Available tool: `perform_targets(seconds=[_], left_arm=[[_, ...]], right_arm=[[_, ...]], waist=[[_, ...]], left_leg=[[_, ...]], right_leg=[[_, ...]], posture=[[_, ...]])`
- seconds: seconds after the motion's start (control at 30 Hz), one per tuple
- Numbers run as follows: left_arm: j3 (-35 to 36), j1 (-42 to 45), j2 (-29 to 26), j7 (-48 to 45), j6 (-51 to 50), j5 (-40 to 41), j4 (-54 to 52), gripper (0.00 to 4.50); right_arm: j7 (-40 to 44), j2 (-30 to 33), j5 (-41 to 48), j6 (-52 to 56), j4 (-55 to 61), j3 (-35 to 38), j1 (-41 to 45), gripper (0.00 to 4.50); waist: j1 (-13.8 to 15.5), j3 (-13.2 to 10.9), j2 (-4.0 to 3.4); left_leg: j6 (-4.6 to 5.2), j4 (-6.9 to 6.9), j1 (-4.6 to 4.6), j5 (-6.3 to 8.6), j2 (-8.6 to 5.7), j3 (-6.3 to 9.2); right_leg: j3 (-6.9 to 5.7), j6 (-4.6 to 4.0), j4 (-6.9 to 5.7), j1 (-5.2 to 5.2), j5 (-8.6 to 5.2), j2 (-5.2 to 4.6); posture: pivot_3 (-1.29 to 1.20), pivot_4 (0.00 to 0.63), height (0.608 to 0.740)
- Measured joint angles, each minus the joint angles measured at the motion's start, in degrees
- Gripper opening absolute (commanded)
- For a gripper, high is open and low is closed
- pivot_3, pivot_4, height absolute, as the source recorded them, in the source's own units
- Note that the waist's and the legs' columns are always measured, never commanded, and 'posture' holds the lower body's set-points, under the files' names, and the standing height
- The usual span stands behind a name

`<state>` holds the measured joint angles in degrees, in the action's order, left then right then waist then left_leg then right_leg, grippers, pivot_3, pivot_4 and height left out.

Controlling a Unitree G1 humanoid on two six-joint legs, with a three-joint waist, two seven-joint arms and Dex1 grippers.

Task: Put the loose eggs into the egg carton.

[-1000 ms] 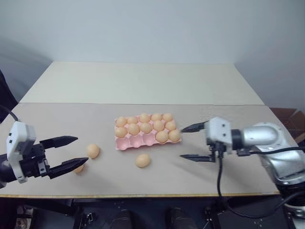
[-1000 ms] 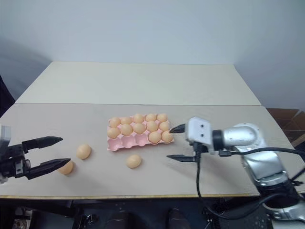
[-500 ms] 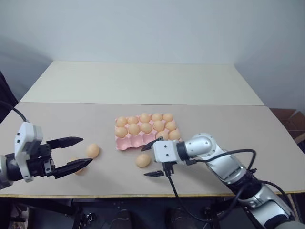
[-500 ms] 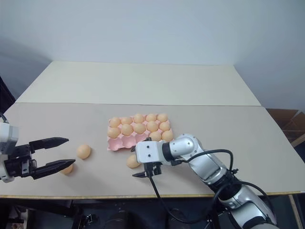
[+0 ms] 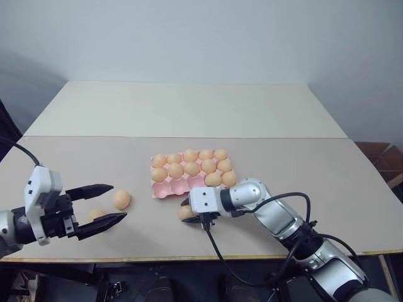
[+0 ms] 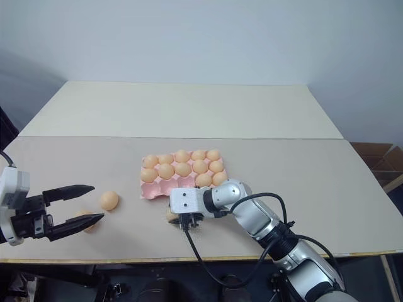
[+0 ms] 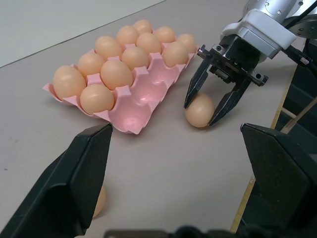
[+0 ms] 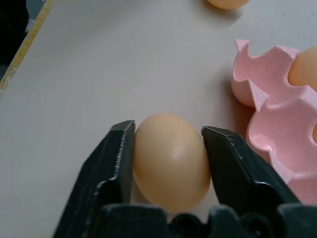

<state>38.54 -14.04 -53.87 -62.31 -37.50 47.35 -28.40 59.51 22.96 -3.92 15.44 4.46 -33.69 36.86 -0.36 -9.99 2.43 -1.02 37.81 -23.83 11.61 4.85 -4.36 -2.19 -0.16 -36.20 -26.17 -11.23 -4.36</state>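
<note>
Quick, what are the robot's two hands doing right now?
Left gripper: open, holding nothing.
Right gripper: shut on an egg lying on the table.

we see the pink egg carton (image 5: 165, 188) flat mid-table, 12 pale orange-tan eggs seated, 3 cups bare at the left end of its near row. 3 loose eggs on the table: 1 egg (image 8: 171, 159) just in front of the carton, pinched between black fingers (image 8: 113, 163); 1 egg (image 5: 121, 199) off to its left; 1 egg (image 5: 95, 214) nearer the table's front edge.
</note>
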Motion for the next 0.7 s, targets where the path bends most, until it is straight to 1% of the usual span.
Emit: perform_targets(seconds=[0.2, 0.37, 0.47, 0.53, 0.6, 0.7], left_arm=[[-0.6, 0.8, 0.1, 0.3, 0.1, -0.1, 0.1, 4.5], [-1.4, 0.8, 0.2, 0.3, 0.2, -0.1, 0.4, 4.5], [-1.5, 1.0, 0.3, 0.3, 0.4, -0.2, 0.7, 4.5], [-1.7, 1.2, 0.3, 0.4, 0.4, -0.1, 0.7, 4.5], [-1.8, 1.5, 0.3, 0.4, 0.4, 0.0, 0.7, 4.5], [-1.8, 1.4, 0.7, 0.4, 0.3, 0.0, 0.8, 4.5]], right_arm=[[0.3, 0.7, 1.4, 0.8, 0.3, 2.4, -0.1, 1.63], [1.1, 0.4, 8.0, 6.6, 5.6, 8.7, 0.6, 1.63], [-0.3, -1.7, 11.0, 9.9, 6.2, 12.0, 2.9, 1.63], [-3.8, -3.0, 10.2, 10.5, 5.6, 13.2, 5.7, 1.63], [-7.9, -3.7, 7.2, 10.2, 3.0, 13.4, 7.9, 1.63], [-10.4, -3.6, 4.4, 9.2, -2.5, 13.1, 7.8, 1.63]], waist=[[0.0, 0.0, 0.0], [-0.2, 0.0, 0.0], [-0.4, 0.0, -0.01], [-0.5, 0.0, -0.01], [-0.5, 0.0, -0.02], [-0.2, 0.0, -0.01]], left_leg=[[0.0, 0.0, 0.0, 0.0, 0.0, 0.0], [0.0, 0.0, 0.0, 0.0, 0.01, 0.01], [0.0, 0.0, 0.02, 0.0, 0.02, 0.01], [0.0, 0.0, 0.03, 0.0, 0.02, 0.01], [0.0, 0.0, 0.02, 0.0, 0.02, 0.0], [0.0, 0.0, -0.04, 0.0, -0.03, -0.01]], right_leg=[[0.0, 0.0, 0.0, 0.0, 0.0, 0.0], [0.0, 0.09, -0.01, 0.0, 0.05, 0.01], [0.0, 0.06, -0.04, -0.01, 0.06, 0.01], [0.0, 0.05, -0.06, -0.03, 0.06, 0.02], [-0.01, 0.04, -0.04, -0.02, 0.06, 0.01], [-0.01, 0.03, 0.03, -0.02, 0.07, -0.04]], posture=[[0.0, 0.15, 0.74], [0.0, 0.15, 0.74], [0.0, 0.15, 0.74], [0.0, 0.15, 0.74], [0.0, 0.15, 0.74], [0.0, 0.15, 0.74]])
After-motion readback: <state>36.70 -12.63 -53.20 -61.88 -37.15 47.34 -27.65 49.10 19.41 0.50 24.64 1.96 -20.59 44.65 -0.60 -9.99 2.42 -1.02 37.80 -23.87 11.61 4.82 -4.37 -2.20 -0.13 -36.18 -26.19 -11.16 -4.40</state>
